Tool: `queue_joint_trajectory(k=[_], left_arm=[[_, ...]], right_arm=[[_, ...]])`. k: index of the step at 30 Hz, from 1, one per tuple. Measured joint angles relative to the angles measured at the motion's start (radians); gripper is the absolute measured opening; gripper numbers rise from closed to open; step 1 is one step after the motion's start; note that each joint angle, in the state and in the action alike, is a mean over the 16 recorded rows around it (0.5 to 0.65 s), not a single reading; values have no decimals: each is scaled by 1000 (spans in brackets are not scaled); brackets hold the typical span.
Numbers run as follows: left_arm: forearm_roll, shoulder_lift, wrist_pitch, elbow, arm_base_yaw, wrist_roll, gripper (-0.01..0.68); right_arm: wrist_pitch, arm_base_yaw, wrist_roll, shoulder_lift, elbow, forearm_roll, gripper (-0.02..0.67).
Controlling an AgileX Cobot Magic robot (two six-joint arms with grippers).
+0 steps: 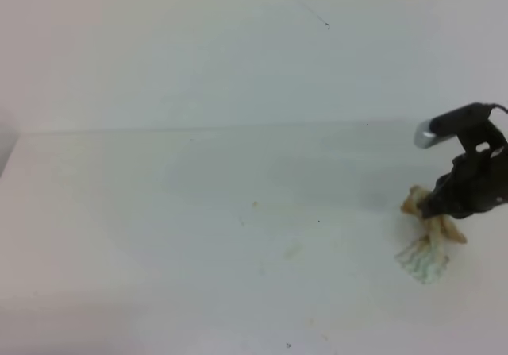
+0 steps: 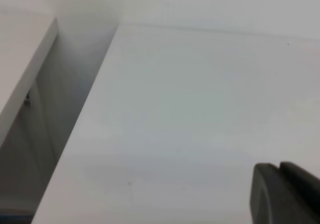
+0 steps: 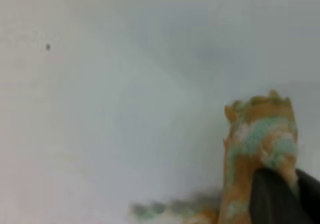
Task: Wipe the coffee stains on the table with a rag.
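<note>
The rag (image 1: 429, 252) hangs bunched at the right side of the white table (image 1: 159, 228), its tan part up and its white, green-striped end fanned out on the surface. My right gripper (image 1: 438, 209) is shut on the rag's upper part. In the right wrist view the stained rag (image 3: 260, 129) sticks up past my dark fingertips (image 3: 277, 199). The coffee stains are out of view; only faint yellowish specks and smudges and a few dark specks mark the table. Of my left gripper, only two dark fingertips show, over bare table (image 2: 200, 108).
A white wall with a thin dark scratch (image 1: 313, 13) rises behind the table's far edge. In the left wrist view the table's left edge drops into a shadowed gap beside another white panel (image 2: 22, 73).
</note>
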Motion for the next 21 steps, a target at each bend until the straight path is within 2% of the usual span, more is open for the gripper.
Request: queue_joint_trajectory(k=[5, 9, 21], left_arm=[[0, 0, 0, 0, 0, 0, -2], [0, 0, 0, 0, 0, 0, -2], [0, 2, 1, -2, 0, 0, -2]], right_arm=[[-67, -5, -23, 13, 68, 15, 31], [-85, -5, -31, 19, 90, 26, 59], [49, -5, -34, -127, 39, 67, 283]])
